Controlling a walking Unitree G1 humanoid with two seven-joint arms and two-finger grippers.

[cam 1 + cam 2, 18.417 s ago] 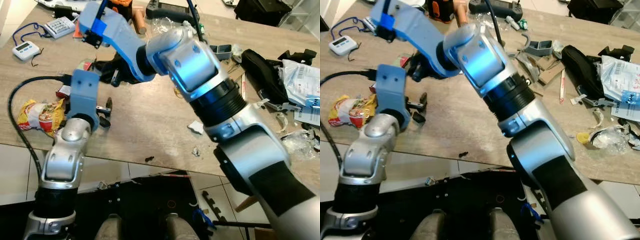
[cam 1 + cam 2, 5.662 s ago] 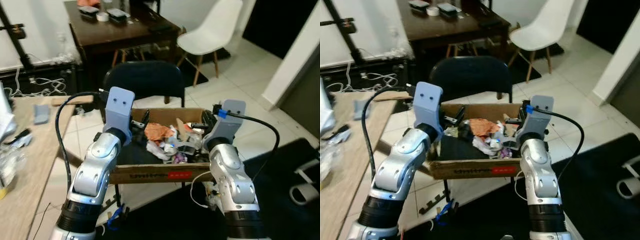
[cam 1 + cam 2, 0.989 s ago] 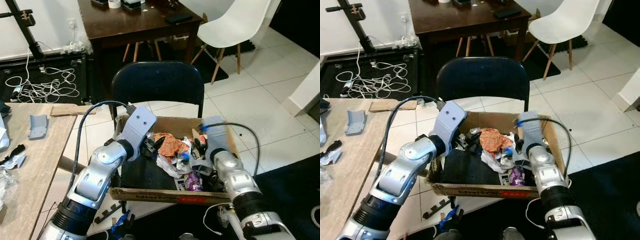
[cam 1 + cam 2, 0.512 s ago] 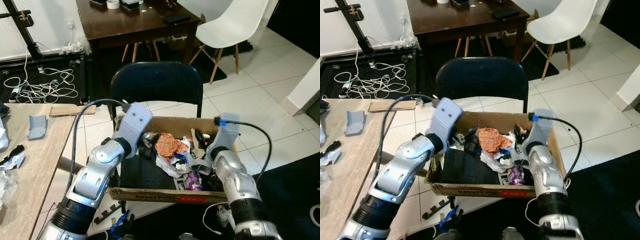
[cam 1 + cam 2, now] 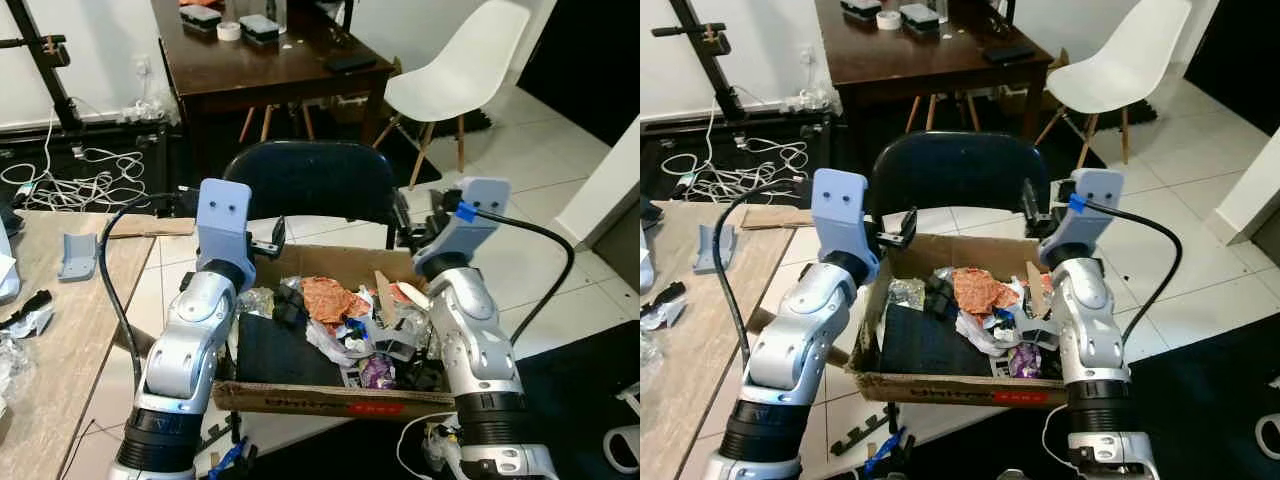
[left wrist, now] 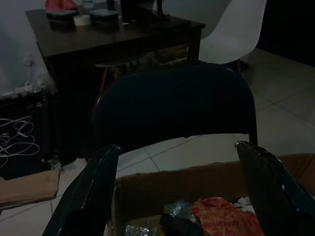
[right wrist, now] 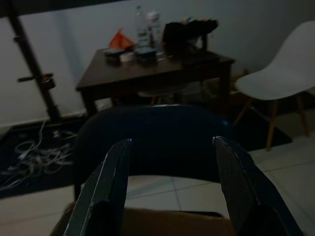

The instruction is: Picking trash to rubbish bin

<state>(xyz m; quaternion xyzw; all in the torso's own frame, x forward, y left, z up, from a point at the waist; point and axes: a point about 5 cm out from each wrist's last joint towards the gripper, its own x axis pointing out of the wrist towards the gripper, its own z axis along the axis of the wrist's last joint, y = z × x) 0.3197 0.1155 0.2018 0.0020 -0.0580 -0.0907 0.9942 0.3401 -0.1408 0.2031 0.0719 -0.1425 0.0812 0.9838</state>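
Observation:
A brown cardboard box point(image 5: 318, 398) rests on the seat of a black chair point(image 5: 305, 180) and holds mixed trash: an orange crumpled wrapper point(image 5: 329, 297), a white plastic bag point(image 5: 328, 341) and a purple packet point(image 5: 376, 372). My left gripper point(image 5: 271, 240) hovers over the box's back left corner, open, with nothing between its fingers point(image 6: 93, 196). Over the back right corner my right gripper point(image 5: 1032, 216) also stands open and empty, its fingers point(image 7: 110, 191) framing the chair back. The box's back wall point(image 6: 177, 182) and the orange wrapper point(image 6: 224, 216) appear in the left wrist view.
A dark wooden table point(image 5: 270, 60) with small items stands behind the chair. A white chair point(image 5: 455, 70) is at the back right. A light wooden desk point(image 5: 50, 330) with a grey part point(image 5: 75, 255) runs along my left. Cables point(image 5: 60, 175) lie on the floor.
Both grippers have risen out of the trash in the box to above its back rim. The left one has drawn back from the orange wrapper. The trash stays in the box.

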